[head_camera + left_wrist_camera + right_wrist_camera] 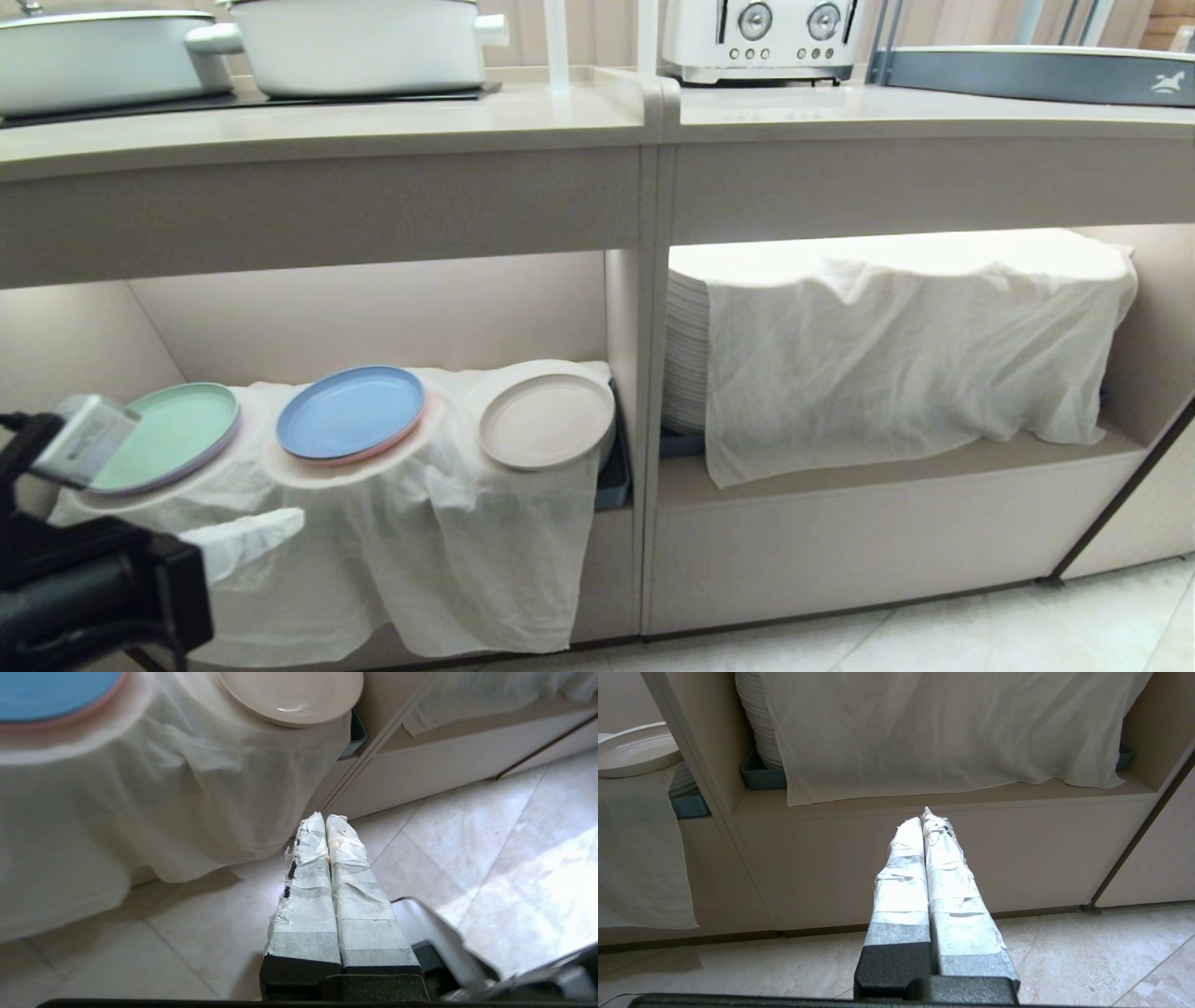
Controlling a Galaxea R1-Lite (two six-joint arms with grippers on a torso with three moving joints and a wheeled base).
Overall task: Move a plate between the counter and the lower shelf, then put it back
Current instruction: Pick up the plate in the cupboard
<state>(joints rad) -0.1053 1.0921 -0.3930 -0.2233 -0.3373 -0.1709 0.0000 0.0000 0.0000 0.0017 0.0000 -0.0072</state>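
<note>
Counter (373,121) ran the full width, pale beige, thick rounded front edge, black hob panel at its left rear with two white pots (364,42) on it; white toaster (761,37) at the rear right of centre. Below it, two lit recessed bays. Right bay (934,467): tall stack of white plates (686,355) in a blue-grey tray, draped with wrinkled white cloth (896,355). Lower shelf (373,308), left bay: low stacks under thin white cloth (448,551) that hung over the front edge. On top, in a row along the front edge: mint-green plate (173,434) at left, blue plate (350,411) mid, the plate (546,420) at right, next to the divider. Plate was round, matte cream, low raised rim, lying flat face-up; no long axis. Left tool (325,817) sat low over the tiled floor (467,835) in front of the shelf, taped fingers clenched, holding nothing. Right tool (924,814) faced the right bay's front panel, also clenched, empty.
</note>
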